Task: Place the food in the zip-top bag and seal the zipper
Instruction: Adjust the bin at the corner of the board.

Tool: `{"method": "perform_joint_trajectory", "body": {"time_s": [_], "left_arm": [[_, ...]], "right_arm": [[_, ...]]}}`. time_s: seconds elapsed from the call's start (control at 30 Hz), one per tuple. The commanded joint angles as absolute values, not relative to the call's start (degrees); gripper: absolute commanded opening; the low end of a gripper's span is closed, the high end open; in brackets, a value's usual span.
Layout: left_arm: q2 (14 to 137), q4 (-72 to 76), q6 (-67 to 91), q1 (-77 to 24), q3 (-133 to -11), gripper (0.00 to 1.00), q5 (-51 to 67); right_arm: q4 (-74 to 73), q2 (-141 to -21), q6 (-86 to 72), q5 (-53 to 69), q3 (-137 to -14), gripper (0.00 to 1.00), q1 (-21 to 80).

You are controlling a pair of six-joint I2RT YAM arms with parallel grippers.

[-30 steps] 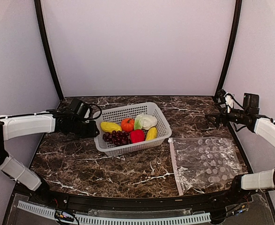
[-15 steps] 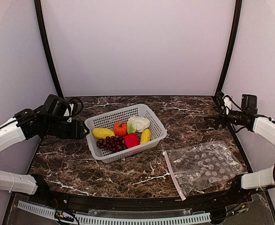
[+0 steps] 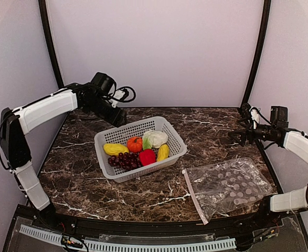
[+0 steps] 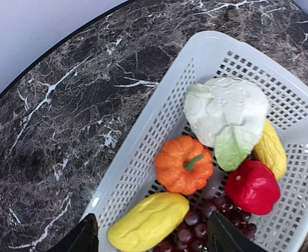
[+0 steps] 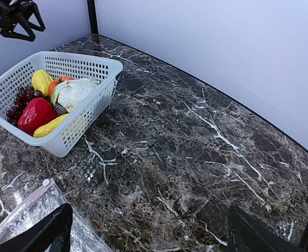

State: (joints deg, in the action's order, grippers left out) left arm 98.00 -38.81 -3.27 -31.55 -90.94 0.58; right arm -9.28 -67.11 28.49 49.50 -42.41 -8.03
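The food lies in a grey-white perforated basket (image 3: 107, 136): cabbage (image 3: 156, 138), orange pumpkin (image 3: 135, 144), red pepper (image 3: 147, 157), two yellow pieces (image 3: 115, 149) (image 3: 163, 152) and grapes (image 3: 123, 160). My left gripper (image 3: 119, 119) hovers open and empty above the basket's back-left corner; its view (image 4: 151, 241) looks down on the pumpkin (image 4: 184, 164) and a yellow piece (image 4: 148, 220). The zip-top bag (image 3: 227, 184) lies flat at the front right, its zipper (image 3: 194, 195) along its left edge. My right gripper (image 3: 234, 137) is open and empty above the table behind the bag.
The basket (image 5: 80, 113) shows at the left of the right wrist view, with a corner of the bag (image 5: 28, 220) at the bottom left. Black corner posts (image 3: 254, 58) and pale walls close in the table. Bare marble (image 3: 143, 189) lies in front of the basket.
The basket slid a little left and forward, and the bag shifted left and turned. My left arm rose from the basket's left side to above its back-left corner. The right arm barely moved.
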Motion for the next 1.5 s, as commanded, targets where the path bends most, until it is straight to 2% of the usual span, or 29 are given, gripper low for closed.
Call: {"method": "perform_joint_trajectory", "body": {"time_s": [0.0, 0.37, 0.5, 0.63, 0.73, 0.87, 1.07, 1.27, 1.47], "left_arm": [[104.3, -42.0, -9.0, -28.9, -98.4, 0.70, 4.2], [118.0, -41.2, -14.7, -28.3, -106.0, 0.68, 8.9], [121.4, -41.2, -14.6, -28.2, -107.9, 0.64, 8.2], [122.7, -40.9, -13.6, -28.1, -108.8, 0.50, 6.1], [122.6, -41.9, -11.6, -28.1, -109.1, 0.35, 4.2], [120.6, -45.0, -8.2, -28.0, -108.1, 0.21, 3.4], [109.1, -42.4, 3.2, -28.0, -94.6, 0.16, 1.0], [89.7, -33.5, 16.6, -28.1, -70.3, 0.08, -1.8], [75.0, -26.7, 32.6, -30.0, -55.1, 0.03, -0.9]], "right_arm": [[-9.8, -65.8, 29.2, 50.4, -43.5, 0.98, -8.1], [-10.4, -67.2, 29.6, 50.4, -43.8, 0.98, -8.1], [-10.5, -67.6, 29.8, 50.3, -43.7, 0.98, -8.1], [-10.6, -68.1, 29.9, 50.4, -43.8, 0.98, -8.1], [-10.6, -68.5, 30.0, 50.4, -43.8, 0.98, -8.1], [-14.0, -69.6, 30.9, 51.0, -45.9, 0.92, -7.5], [-30.1, -72.5, 39.2, 42.9, -51.8, 0.82, -0.9], [-37.9, -67.7, 46.8, 34.8, -47.2, 0.79, 3.7], [-51.5, -65.1, 54.8, 32.4, -48.0, 0.73, 4.6]]}}
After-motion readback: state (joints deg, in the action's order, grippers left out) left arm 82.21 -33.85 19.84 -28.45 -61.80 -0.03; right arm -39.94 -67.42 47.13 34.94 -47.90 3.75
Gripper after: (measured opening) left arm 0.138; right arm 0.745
